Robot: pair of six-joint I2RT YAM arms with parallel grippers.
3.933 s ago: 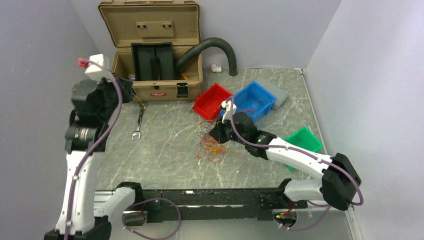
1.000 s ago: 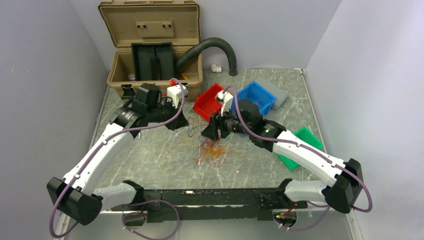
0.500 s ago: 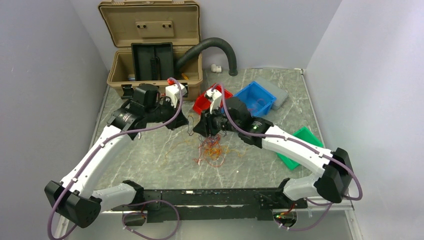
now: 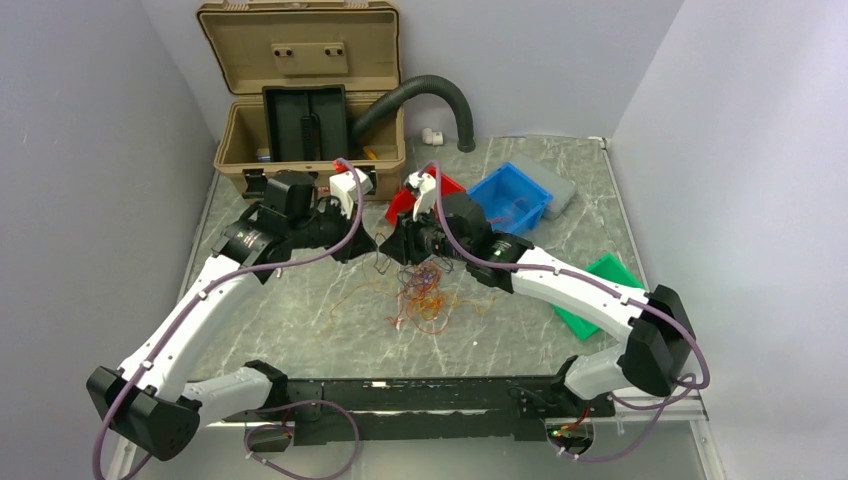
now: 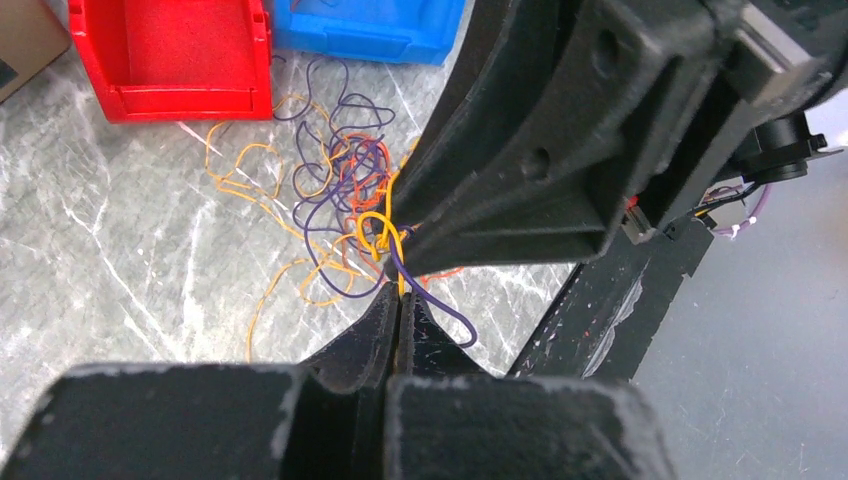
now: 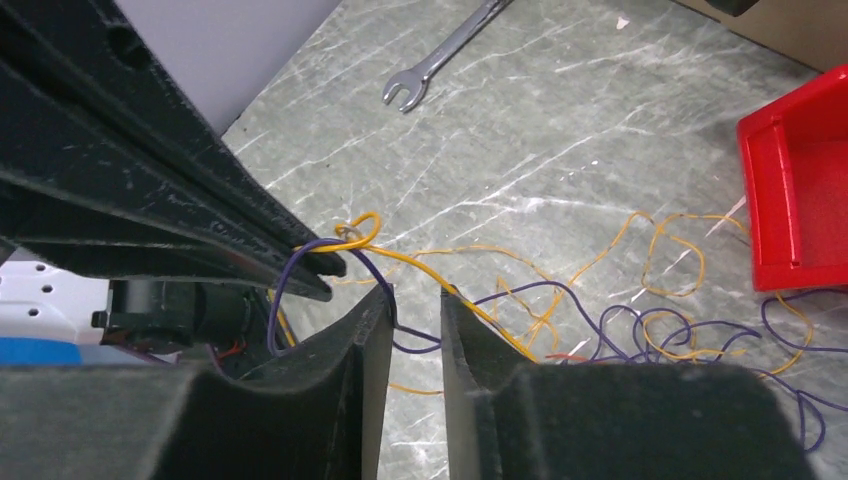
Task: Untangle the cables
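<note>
Cables (image 5: 365,215) — between fingers (image 5: 368,330) of left gripper (image 5: 398,300)

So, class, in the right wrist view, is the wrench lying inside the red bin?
No, the wrench lies on the marble tabletop, well apart from the red bin.

On my gray table (image 4: 600,205) I see 1 red bin (image 5: 170,50), 1 blue bin (image 4: 515,200), 1 green bin (image 4: 612,272), 1 wrench (image 6: 445,55) and 1 open tan box (image 4: 300,60).

I can't make out any readable text, label, brand, number or sign here; nothing on the case (image 4: 300,60) or the bins (image 5: 170,50) is legible.
</note>
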